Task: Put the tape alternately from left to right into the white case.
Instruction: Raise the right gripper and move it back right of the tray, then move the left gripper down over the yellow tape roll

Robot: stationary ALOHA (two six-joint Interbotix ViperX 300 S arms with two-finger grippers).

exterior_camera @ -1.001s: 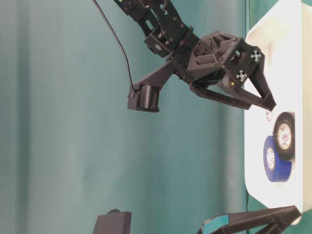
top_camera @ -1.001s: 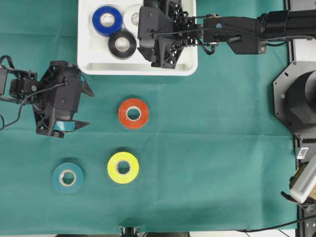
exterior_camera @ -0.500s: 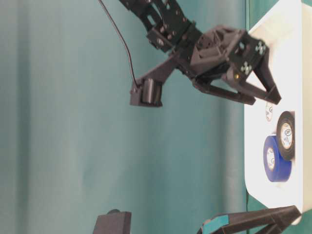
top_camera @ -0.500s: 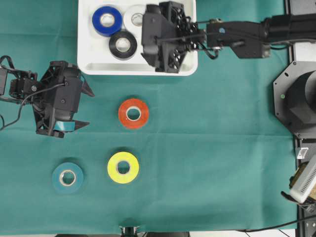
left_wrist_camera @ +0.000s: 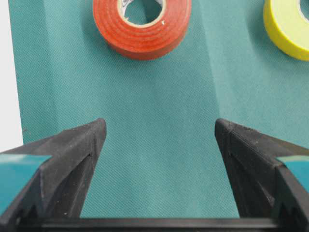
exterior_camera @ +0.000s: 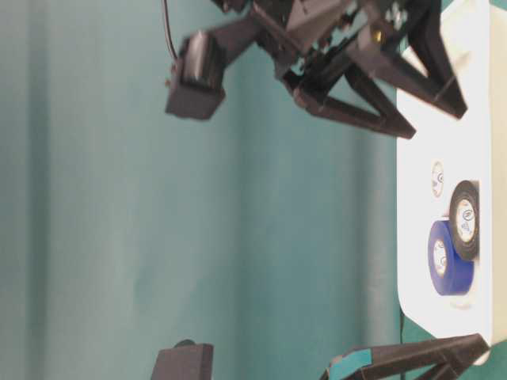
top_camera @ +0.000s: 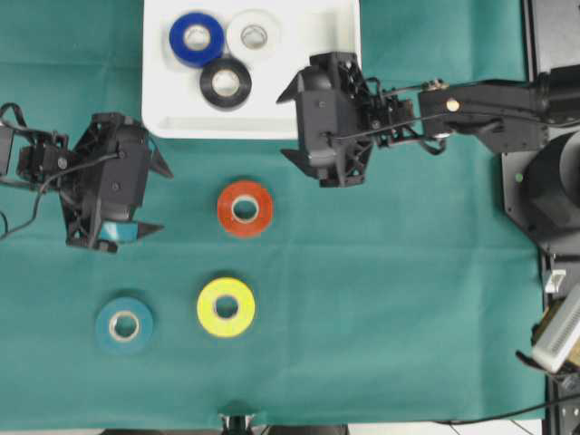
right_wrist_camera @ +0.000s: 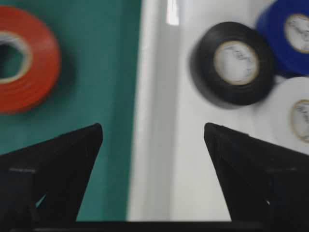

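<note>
Right gripper [top_camera: 292, 122] hangs with its jaws spread and nothing between them, straddling the front rim of the white case [top_camera: 272, 122], one finger over the tray and the other over the green cloth [top_camera: 408, 290]. Left gripper [top_camera: 156, 198] waits over the cloth at the left, fingers equally wide apart and empty, with the red-orange roll [top_camera: 245, 207] just ahead of it in its wrist view.

Half the job looks done. Three rolls lie flat inside the case, bunched in its left part: the blue roll [top_camera: 196, 38], the white roll [top_camera: 254, 34] beside it, and the black roll [top_camera: 225, 82] in front, touching or nearly touching both. The right part of the tray is bare.

Three remain on the cloth: the red-orange one nearest the case, the yellow roll [top_camera: 226, 307] below it, and the teal roll [top_camera: 124, 324] further left.
</note>
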